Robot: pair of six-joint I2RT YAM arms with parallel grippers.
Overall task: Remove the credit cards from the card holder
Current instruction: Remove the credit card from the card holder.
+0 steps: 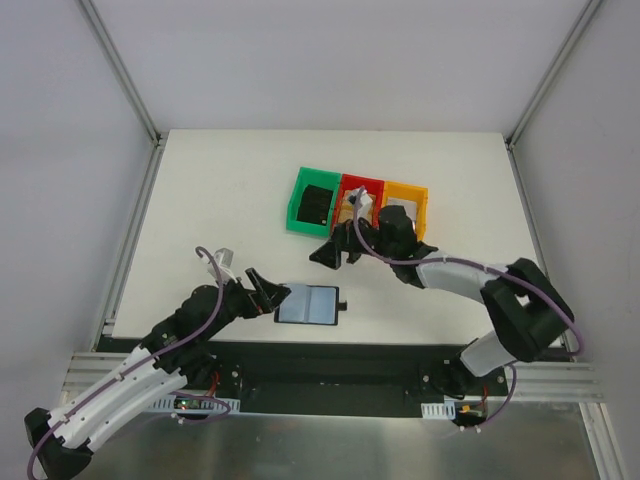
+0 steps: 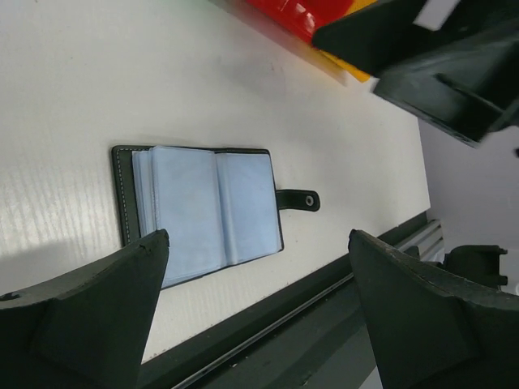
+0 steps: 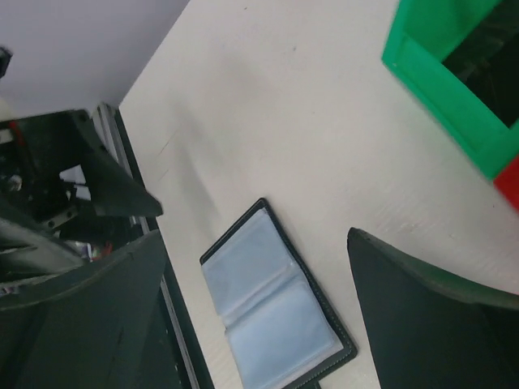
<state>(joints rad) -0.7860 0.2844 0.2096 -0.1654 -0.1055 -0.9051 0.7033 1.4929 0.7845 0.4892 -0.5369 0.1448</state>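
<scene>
View from above: card holder (image 1: 308, 303) lies open flat near the table's (image 1: 200, 180) front edge, with left gripper (image 1: 268, 292) just beside its left side and right gripper (image 1: 332, 252) near its far side. Left wrist: your fingers (image 2: 97, 312) stand wide with nothing between, and no card shows in the pale sleeves (image 2: 243, 203), so extraction looks about done. Right wrist: fingers (image 3: 422, 308) equally wide and empty over the card holder; next, confirm every pocket is bare.
</scene>
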